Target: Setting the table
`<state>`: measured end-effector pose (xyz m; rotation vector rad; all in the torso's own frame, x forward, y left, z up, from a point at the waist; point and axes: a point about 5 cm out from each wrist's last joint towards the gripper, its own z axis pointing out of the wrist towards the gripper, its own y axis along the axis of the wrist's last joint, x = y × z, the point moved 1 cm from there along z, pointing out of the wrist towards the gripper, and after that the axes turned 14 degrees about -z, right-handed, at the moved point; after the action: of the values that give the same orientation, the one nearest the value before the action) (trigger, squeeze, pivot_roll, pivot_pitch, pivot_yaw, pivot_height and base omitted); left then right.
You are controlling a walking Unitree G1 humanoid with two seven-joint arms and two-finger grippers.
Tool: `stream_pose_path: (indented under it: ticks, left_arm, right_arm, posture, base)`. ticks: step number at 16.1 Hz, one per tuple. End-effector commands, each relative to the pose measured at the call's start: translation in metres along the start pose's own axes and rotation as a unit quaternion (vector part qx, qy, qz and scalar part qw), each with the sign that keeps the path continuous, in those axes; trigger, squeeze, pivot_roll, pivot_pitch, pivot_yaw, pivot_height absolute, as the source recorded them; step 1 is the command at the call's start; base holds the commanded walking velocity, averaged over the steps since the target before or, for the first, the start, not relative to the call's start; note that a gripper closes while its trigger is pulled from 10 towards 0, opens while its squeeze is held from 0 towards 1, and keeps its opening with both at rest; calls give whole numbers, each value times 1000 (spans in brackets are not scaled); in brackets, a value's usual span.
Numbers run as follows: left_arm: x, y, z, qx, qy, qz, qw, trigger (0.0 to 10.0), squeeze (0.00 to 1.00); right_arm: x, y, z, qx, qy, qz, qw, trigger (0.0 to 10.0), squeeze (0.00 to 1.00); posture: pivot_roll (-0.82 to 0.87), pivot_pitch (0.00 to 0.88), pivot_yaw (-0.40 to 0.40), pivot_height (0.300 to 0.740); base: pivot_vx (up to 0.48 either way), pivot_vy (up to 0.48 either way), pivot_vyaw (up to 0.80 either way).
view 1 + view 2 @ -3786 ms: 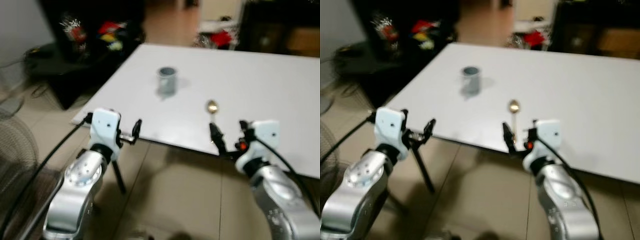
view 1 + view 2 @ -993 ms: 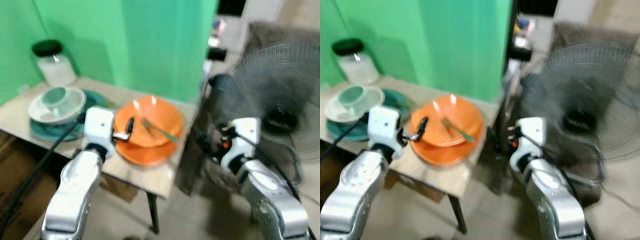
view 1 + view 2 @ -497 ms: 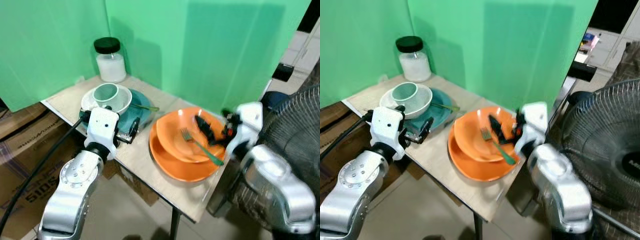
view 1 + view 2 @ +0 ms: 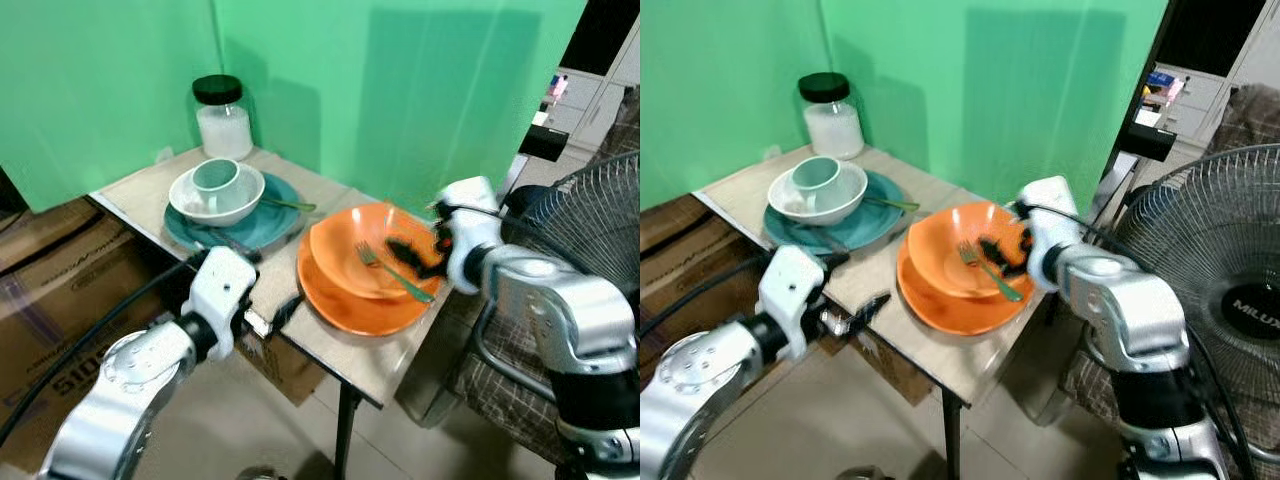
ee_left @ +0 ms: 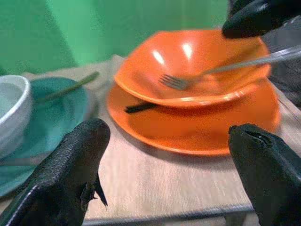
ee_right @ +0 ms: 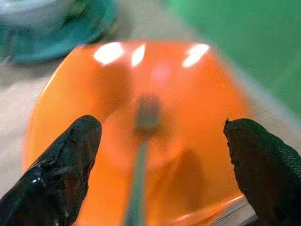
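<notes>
Where the small wooden table (image 4: 330,345) stands against the green backdrop (image 4: 400,90), I have the right gripper (image 4: 412,257) reaching over the orange bowl (image 4: 345,245), its two black fingers spread wide with nothing between them. In the right wrist view those fingers (image 6: 61,174) frame the bowl's inside, and the fork (image 6: 141,155) lies between them, blurred, with its tines towards the far wall of the bowl. The fork (image 4: 392,272) has a green handle and rests slanted inside the bowl, the handle end towards the right rim, just under my gripper. I cannot tell whether a fingertip touches it. The bowl sits on an orange plate (image 4: 350,318) at the right end of the table.

My left gripper (image 4: 285,308) hangs just off the near edge of the table, low and beside the orange plate, also released. Its fingers (image 5: 70,165) stand far apart in the left wrist view, the plate and bowl seen between them.

To the left, a white bowl (image 4: 215,195) holding a pale green cup (image 4: 215,175) sits on a teal plate (image 4: 265,225). A jar (image 4: 222,118) with a black lid stands at the far left corner. A fan (image 4: 1230,290) stands to the right, and cardboard boxes (image 4: 50,300) lie under the table on the left.
</notes>
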<state>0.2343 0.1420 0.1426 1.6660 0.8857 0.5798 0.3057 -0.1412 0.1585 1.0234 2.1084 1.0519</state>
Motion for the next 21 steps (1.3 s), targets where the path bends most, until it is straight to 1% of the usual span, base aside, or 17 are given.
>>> stream_pose_path:
  ticks: [1, 2, 4, 5, 9, 10, 11, 12, 13, 14, 15, 16, 17, 18, 19, 20, 21]
  left_arm:
    - [-3, 2, -1, 3, -15, 3, 1000, 10000, 0]
    - [-4, -1, -6, 18, -30, -1, 999, 10000, 0]
    - [-7, -4, -9, 33, -49, -5, 998, 10000, 0]
    - [-14, -9, -12, 54, -77, -12, 996, 10000, 0]
    - [-19, -11, -11, 62, -92, -17, 994, 10000, 0]
    - [-22, -12, -11, 65, -98, -19, 993, 10000, 0]
    - [-22, -13, -11, 67, -99, -19, 993, 10000, 0]
    - [-23, -13, -11, 69, -101, -20, 992, 10000, 0]
    - [-23, -12, -12, 69, -101, -20, 992, 10000, 0]
    - [-23, -13, -12, 70, -100, -20, 992, 10000, 0]
    - [-23, -13, -12, 70, -99, -21, 992, 10000, 0]
    - [-24, -13, -12, 70, -99, -21, 992, 10000, 0]
    - [-24, -13, -12, 70, -98, -21, 992, 10000, 0]
    - [-24, -13, -12, 70, -98, -22, 993, 10000, 0]
    - [-24, -13, -12, 70, -98, -22, 993, 10000, 0]
    - [-23, -13, -11, 69, -97, -22, 993, 10000, 0]
    - [-23, -13, -11, 69, -98, -22, 993, 10000, 0]
  right_arm:
    - [1, 3, 0, 8, 12, -2, 1000, 10000, 0]
    - [5, 8, 6, 17, 20, 12, 1000, 10000, 0]
    - [8, 13, 10, 28, 28, 23, 999, 10000, 0]
    - [10, 18, 17, 51, 38, 31, 997, 10000, 0]
    - [12, 20, 33, 82, 39, 35, 995, 10000, 0]
    - [13, 19, 39, 96, 40, 32, 994, 9373, 0]
    - [15, 19, 43, 108, 46, 29, 993, 8510, 0]
    - [16, 18, 48, 121, 47, 23, 991, 9020, 0]
    - [16, 17, 51, 126, 48, 24, 991, 9255, 0]
    - [16, 16, 54, 131, 48, 23, 990, 9098, 0]
    - [15, 16, 57, 137, 46, 22, 989, 4667, 0]
    - [14, 16, 58, 139, 45, 22, 989, 3922, 0]
    - [13, 16, 59, 140, 45, 22, 989, 2078, 0]
    - [11, 17, 60, 141, 43, 21, 989, 784, 0]
    - [10, 17, 61, 142, 42, 20, 989, 784, 0]
    - [7, 18, 63, 147, 37, 7, 989, 0, 0]
    - [6, 18, 63, 149, 36, 0, 988, 0, 0]
  posture:
    - [150, 0, 9, 740]
    - [148, 0, 9, 740]
    - [149, 0, 10, 740]
    - [143, 0, 13, 740]
    - [139, 0, 13, 740]
    - [140, 0, 11, 740]
    - [139, 0, 10, 740]
    - [141, 0, 5, 740]
    - [141, 0, 4, 740]
    - [142, 0, 2, 740]
    - [143, 0, 0, 740]
    - [143, 0, -1, 740]
    - [143, 0, -2, 740]
    - [142, 0, -3, 740]
    - [142, 0, -3, 740]
    - [141, 0, -4, 740]
    - [141, 0, -4, 740]
  base:
    - [0, 0, 0]
    - [0, 0, 0]
    - [0, 0, 0]
    - [0, 0, 0]
    - [0, 0, 0]
    - [0, 0, 0]
    - [0, 0, 0]
    - [0, 0, 0]
    - [0, 0, 0]
    - [0, 0, 0]
    - [0, 0, 0]
    - [0, 0, 0]
    - [0, 0, 0]
    - [0, 0, 0]
    - [0, 0, 0]
    - [0, 0, 0]
    - [0, 0, 0]
